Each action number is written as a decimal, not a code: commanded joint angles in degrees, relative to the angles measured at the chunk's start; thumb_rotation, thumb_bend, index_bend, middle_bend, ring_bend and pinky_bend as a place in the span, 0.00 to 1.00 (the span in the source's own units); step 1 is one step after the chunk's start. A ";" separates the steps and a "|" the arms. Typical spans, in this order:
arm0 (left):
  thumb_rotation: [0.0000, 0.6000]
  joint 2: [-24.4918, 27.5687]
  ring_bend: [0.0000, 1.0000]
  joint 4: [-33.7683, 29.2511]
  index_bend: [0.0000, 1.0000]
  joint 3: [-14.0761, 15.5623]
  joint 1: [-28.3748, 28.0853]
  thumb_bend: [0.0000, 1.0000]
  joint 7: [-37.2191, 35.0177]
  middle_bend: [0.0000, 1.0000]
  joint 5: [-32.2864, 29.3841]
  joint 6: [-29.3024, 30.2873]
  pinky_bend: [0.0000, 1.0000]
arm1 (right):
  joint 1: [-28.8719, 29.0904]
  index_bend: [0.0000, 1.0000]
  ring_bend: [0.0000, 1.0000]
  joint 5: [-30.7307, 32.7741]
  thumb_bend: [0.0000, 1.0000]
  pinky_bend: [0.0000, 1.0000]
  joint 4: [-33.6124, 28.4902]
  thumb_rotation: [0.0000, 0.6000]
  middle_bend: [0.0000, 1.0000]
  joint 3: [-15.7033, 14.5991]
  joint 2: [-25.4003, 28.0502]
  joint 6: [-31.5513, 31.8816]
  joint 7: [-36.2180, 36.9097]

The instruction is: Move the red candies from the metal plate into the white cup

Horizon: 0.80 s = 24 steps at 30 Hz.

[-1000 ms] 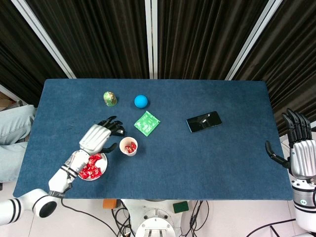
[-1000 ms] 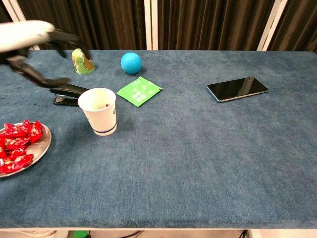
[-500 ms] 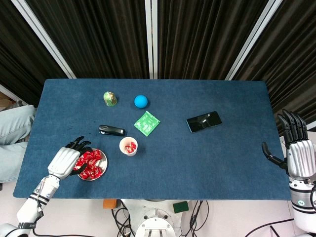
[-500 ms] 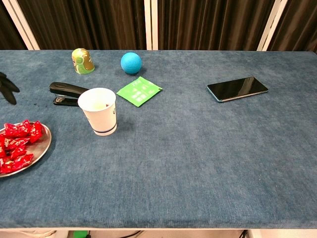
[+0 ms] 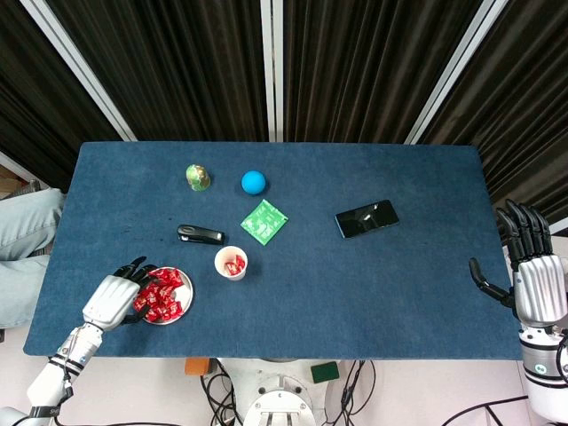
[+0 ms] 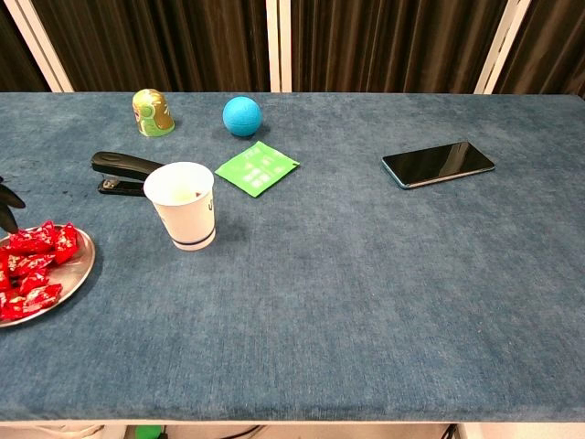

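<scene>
The metal plate [image 5: 187, 295] [image 6: 79, 274] lies near the table's front left and holds a pile of red candies [image 5: 163, 292] [image 6: 33, 260]. To its right stands the white cup [image 5: 231, 264] [image 6: 184, 207], upright, with red candies inside in the head view. My left hand [image 5: 114, 299] lies at the plate's left edge, fingers spread and reaching over the rim toward the candies; red candies show between the thumb and fingers. In the chest view only its dark fingertips [image 6: 7, 207] show at the left border. My right hand [image 5: 531, 277] hangs open beyond the table's right edge.
A black stapler [image 5: 200, 234] [image 6: 123, 171] lies just behind the cup. A green packet [image 5: 264, 221], a blue ball [image 5: 254, 182] and a green-yellow toy [image 5: 198, 177] sit further back. A black phone [image 5: 366, 218] lies right of centre.
My left hand has left the area behind the cup, uncovering the stapler, and moved down to the plate's left edge. The right hand has drifted slightly.
</scene>
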 commanded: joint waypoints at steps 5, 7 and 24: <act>1.00 -1.73 0.05 3.47 0.33 -0.29 0.30 0.28 -0.99 0.17 0.40 -0.69 0.24 | -0.04 0.00 0.00 -0.16 0.36 0.00 -0.38 1.00 0.00 -0.04 0.00 0.05 -0.82; 1.00 -2.05 0.05 4.15 0.33 -0.36 0.35 0.28 -0.69 0.17 0.51 -0.83 0.24 | -0.09 0.00 0.00 -0.13 0.36 0.00 -0.54 1.00 0.00 -0.03 0.07 0.07 -1.05; 1.00 -2.69 0.05 6.39 0.35 -1.14 0.01 0.28 -1.18 0.17 0.28 -2.77 0.24 | 0.17 0.00 0.00 0.06 0.37 0.00 -1.01 1.00 0.00 -0.08 -0.30 -0.69 -2.44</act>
